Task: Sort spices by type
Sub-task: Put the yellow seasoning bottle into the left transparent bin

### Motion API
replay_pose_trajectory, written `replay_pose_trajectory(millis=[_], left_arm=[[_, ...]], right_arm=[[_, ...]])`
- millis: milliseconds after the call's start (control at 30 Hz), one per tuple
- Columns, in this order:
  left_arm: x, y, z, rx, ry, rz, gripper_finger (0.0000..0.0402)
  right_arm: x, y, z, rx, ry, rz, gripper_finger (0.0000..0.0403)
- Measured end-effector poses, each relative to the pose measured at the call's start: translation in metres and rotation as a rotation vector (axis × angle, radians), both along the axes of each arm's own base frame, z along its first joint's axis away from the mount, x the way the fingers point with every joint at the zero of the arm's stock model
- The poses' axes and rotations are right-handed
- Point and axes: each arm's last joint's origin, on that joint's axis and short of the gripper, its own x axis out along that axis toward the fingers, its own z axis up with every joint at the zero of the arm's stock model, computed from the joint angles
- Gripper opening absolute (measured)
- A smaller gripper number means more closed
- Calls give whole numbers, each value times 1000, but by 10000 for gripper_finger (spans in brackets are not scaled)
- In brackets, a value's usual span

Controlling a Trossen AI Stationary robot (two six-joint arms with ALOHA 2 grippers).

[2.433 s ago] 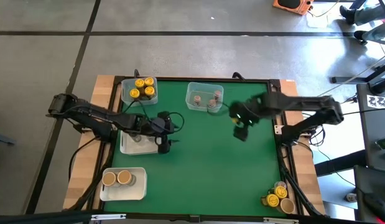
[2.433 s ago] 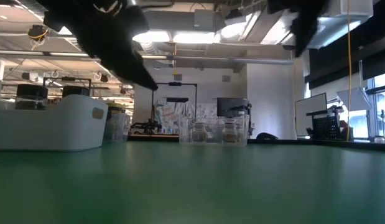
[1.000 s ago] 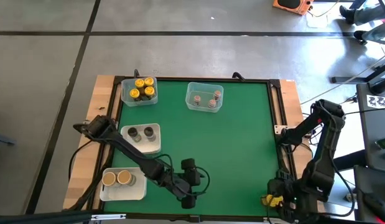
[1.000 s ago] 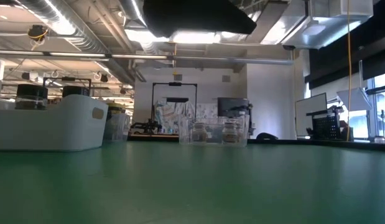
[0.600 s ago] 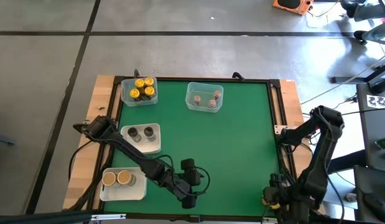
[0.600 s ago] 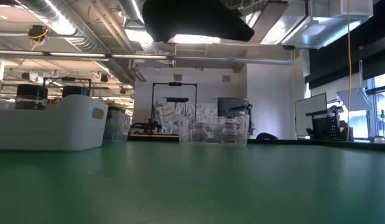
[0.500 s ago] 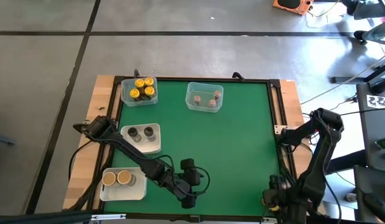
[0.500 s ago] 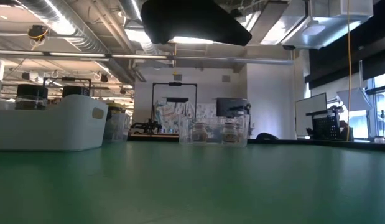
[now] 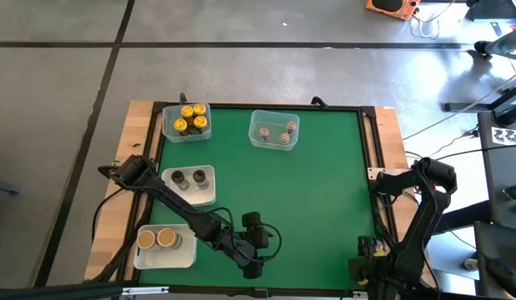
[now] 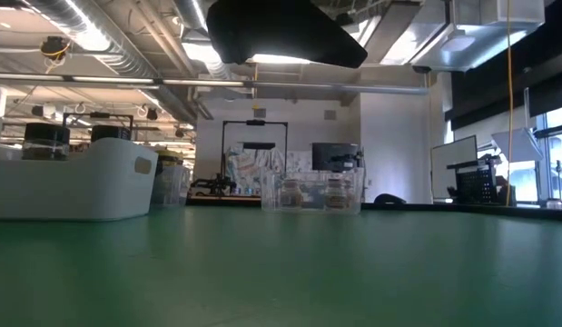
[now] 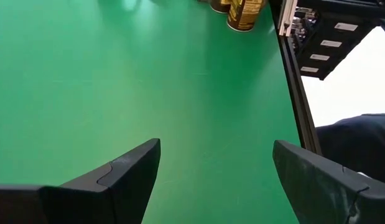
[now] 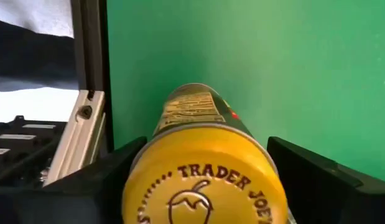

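At the table's near right corner my right gripper point(image 9: 368, 268) points down, open, over a group of loose spice jars. In the right wrist view its two fingers point(image 12: 102, 186) stand on either side of an upright jar with a bright yellow lid point(image 12: 204, 180); no touch shows. My left gripper point(image 9: 253, 250) hangs open over bare green table near the front edge, nothing between its fingers point(image 11: 133, 168). The left wrist view shows two jars point(image 11: 242, 12) of the corner group farther off.
Sorted jars stand in a clear tub with yellow lids point(image 9: 187, 122), a clear tub with grey-pink lids point(image 9: 274, 131), a white tray with dark lids point(image 9: 189, 182) and a white tray with tan lids point(image 9: 164, 243). The table's black frame point(image 12: 89, 74) runs close beside the corner jars.
My right gripper has sunk toward the jars at the near right corner and has rolled about its own axis as it came down. Its arm has folded lower over that corner.
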Motion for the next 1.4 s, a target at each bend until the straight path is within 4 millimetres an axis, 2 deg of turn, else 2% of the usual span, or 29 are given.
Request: replay_pose_trajectory(millis=[100, 233, 433, 667, 767, 867, 1067, 1233, 1400], left_arm=[[0, 0, 0, 16, 1, -11, 308], [0, 0, 1, 31, 0, -21, 308], [-8, 5, 12, 35, 31, -11, 308], [-28, 13, 26, 119, 135, -8, 308], [-40, 12, 25, 236, 191, -6, 308], [-48, 14, 21, 303, 260, -7, 308], [-54, 32, 8, 387, 393, 23, 308], [-57, 41, -5, 388, 445, 26, 308], [-54, 52, -22, 363, 401, 53, 308]], right_arm=[[0, 0, -2, -8, 5, 1, 296], [8, -3, -2, -13, -7, -25, 214], [29, -15, 0, -23, 19, -59, 208], [74, -43, 26, -155, -78, -19, 208], [101, -61, 35, -183, -122, -11, 208], [124, -87, 36, -227, -114, -3, 208], [170, -146, 33, -243, -127, -31, 208], [195, -190, 30, -231, -127, -69, 208], [213, -220, 27, -183, -161, -54, 208]])
